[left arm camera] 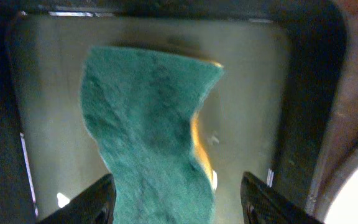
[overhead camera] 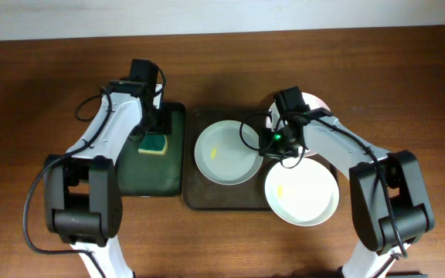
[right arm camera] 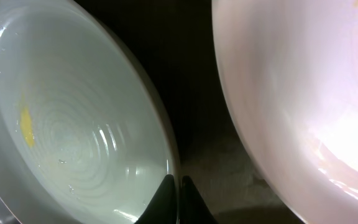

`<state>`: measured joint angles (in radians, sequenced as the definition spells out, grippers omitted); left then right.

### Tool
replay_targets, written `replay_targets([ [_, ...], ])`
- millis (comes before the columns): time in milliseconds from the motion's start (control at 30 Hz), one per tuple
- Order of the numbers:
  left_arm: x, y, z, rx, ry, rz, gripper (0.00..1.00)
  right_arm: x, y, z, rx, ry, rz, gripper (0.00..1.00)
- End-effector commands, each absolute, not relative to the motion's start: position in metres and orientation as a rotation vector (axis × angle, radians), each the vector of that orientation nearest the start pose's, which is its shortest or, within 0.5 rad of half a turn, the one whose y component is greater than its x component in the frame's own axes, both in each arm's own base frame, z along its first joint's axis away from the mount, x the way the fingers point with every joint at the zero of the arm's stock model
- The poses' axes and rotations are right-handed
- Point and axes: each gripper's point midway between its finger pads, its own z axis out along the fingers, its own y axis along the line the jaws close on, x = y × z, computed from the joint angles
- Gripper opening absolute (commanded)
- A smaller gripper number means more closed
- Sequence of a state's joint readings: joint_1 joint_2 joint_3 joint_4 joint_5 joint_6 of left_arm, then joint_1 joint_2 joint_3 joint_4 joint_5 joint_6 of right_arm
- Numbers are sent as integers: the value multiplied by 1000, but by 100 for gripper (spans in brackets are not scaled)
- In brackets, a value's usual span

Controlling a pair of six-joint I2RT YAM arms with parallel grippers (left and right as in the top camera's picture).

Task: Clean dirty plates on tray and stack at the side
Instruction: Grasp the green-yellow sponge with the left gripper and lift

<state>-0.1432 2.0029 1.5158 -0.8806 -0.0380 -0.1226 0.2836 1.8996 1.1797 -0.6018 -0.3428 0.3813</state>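
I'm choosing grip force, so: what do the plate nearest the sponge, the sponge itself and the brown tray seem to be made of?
Plate: likely glazed ceramic or melamine; glossy white with concentric ridges and highlights.
Sponge: soft yellow foam under a rough green scouring layer; its edge is wavy.
Brown tray: probably matte plastic; dull surface, rounded corners.

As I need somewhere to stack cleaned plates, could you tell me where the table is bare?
Bare table lies right of the right arm and left of the left arm. The brown tray is crowded with three plates and the right gripper.
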Motion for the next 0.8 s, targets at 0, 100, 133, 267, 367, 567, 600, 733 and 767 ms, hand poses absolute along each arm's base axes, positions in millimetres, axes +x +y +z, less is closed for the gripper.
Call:
replay_targets([
  [0,424,-35,36,-64,2938,173,65,352,164,13,71,2977,617,4],
  [100,421,-34,29,-62,2957,180,72,352,164,13,71,2977,617,4],
  [133,421,-34,27,-62,2961,180,74,352,164,13,71,2977,616,4],
  [267,422,-35,26,-62,2957,179,69,352,164,13,71,2977,617,4],
  [367,423,-35,26,-63,2954,178,65,352,164,13,71,2977,616,4],
  [567,419,-34,18,-121,2958,175,64,352,164,13,72,2977,616,4],
  [600,418,-34,16,-141,2959,174,64,352,164,13,72,2977,616,4],
  [733,416,-34,14,-150,2964,175,63,352,164,13,72,2976,616,4],
  [767,416,-34,14,-150,2961,174,62,352,164,13,72,2977,616,4],
])
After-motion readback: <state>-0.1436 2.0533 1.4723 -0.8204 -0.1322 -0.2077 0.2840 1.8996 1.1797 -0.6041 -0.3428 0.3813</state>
